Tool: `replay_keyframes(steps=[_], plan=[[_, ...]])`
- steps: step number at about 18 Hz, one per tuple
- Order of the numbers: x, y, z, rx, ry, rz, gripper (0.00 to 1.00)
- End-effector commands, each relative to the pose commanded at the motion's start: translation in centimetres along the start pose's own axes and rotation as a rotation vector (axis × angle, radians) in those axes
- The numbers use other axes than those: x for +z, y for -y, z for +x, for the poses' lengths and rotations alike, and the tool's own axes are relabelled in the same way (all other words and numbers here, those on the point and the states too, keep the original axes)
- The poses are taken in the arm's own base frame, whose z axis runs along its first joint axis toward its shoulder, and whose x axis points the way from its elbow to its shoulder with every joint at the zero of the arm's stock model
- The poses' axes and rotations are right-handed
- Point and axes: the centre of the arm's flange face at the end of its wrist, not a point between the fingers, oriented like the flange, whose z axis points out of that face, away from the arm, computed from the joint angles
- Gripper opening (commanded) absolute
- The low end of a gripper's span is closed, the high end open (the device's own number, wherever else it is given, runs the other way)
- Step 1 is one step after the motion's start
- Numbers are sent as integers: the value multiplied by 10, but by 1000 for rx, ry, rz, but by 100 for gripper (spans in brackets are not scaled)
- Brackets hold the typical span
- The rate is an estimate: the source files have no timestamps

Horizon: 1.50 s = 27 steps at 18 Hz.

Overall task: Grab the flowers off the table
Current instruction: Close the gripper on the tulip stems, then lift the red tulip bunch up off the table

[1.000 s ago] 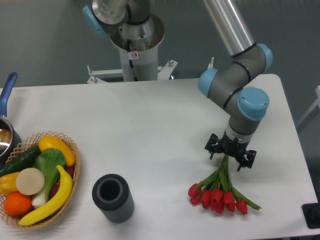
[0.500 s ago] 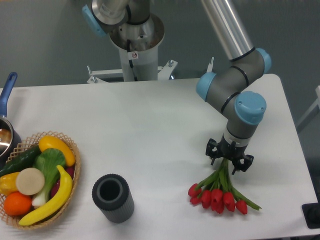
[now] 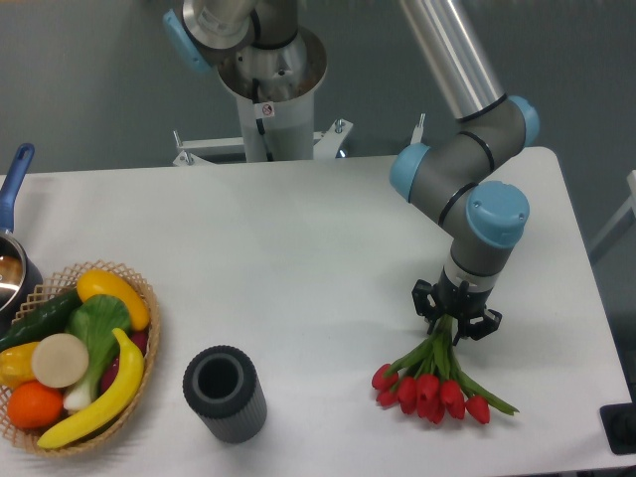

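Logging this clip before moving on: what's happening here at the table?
A single robot arm has its end effector down over the stem end of the flowers, a bunch of red tulips near the front right of the white table. The fingers look closed around the stems, and the blooms look to be resting on the table. A dark cylinder and a fruit basket sit to the left, untouched.

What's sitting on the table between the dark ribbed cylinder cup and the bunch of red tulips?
Nothing: in the camera view, only bare white tabletop separates the dark ribbed cylinder cup from the bunch of red tulips.
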Motion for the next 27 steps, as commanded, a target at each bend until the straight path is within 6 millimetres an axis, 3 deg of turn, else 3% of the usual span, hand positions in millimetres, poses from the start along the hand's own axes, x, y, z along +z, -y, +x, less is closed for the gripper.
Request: replay_keyframes(steps=[8, 12, 16, 23, 27], plan=[[-16, 2, -7, -4, 26, 14, 24], [-54, 17, -11, -1, 49, 126, 23], [-90, 15, -15, -7, 84, 185, 21], [-181, 32, -14, -48, 115, 432, 21], [-216, 12, -26, -97, 109, 557, 21]])
